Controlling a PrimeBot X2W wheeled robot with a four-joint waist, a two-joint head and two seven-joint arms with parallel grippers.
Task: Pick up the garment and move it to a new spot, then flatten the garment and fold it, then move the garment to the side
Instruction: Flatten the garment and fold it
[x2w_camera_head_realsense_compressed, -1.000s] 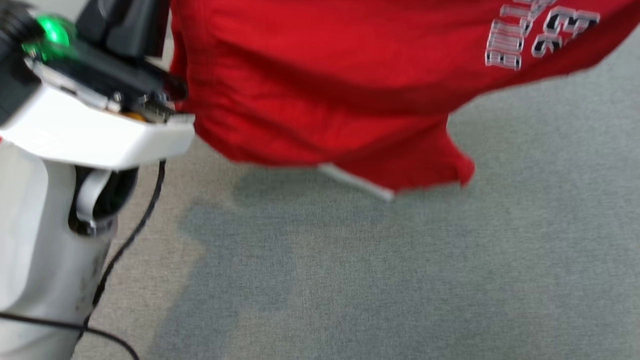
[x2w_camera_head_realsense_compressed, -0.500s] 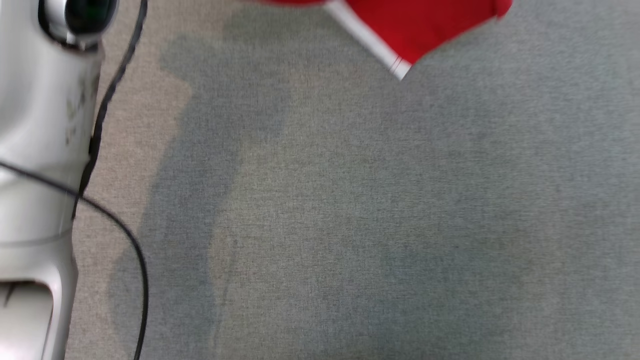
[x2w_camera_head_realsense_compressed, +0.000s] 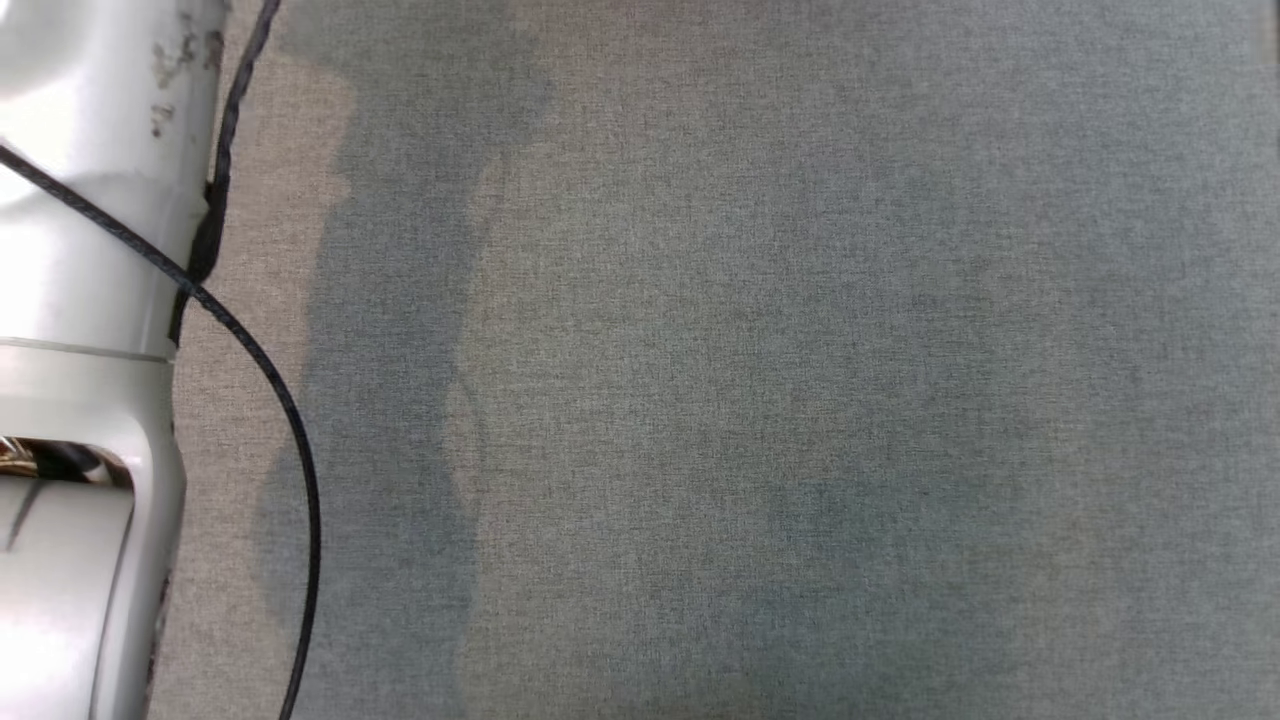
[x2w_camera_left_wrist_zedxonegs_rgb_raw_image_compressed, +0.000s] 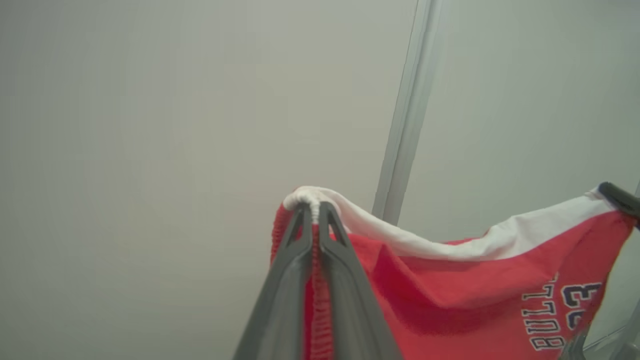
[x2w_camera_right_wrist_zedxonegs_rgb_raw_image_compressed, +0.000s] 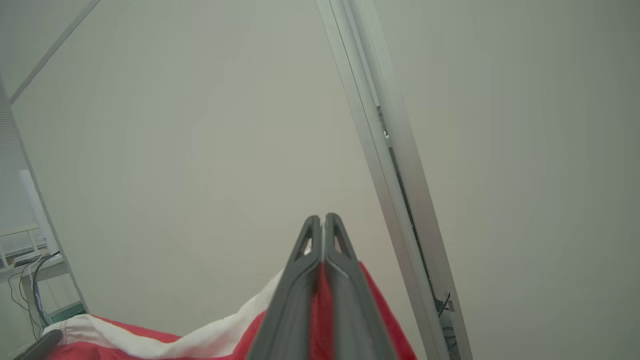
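the left claw (x2w_camera_left_wrist_zedxonegs_rgb_raw_image_compressed: 314, 207) is clenched on the white-banded edge of the red garment (x2w_camera_left_wrist_zedxonegs_rgb_raw_image_compressed: 450, 280), and the right claw (x2w_camera_right_wrist_zedxonegs_rgb_raw_image_compressed: 324, 220) pinches its other end; it hangs stretched between them before a pale wall (x2w_camera_left_wrist_zedxonegs_rgb_raw_image_compressed: 150, 125).

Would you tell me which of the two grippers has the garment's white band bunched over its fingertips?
The left gripper: the white band of the garment curls over its tips, while the right gripper's tips poke bare above the red cloth.
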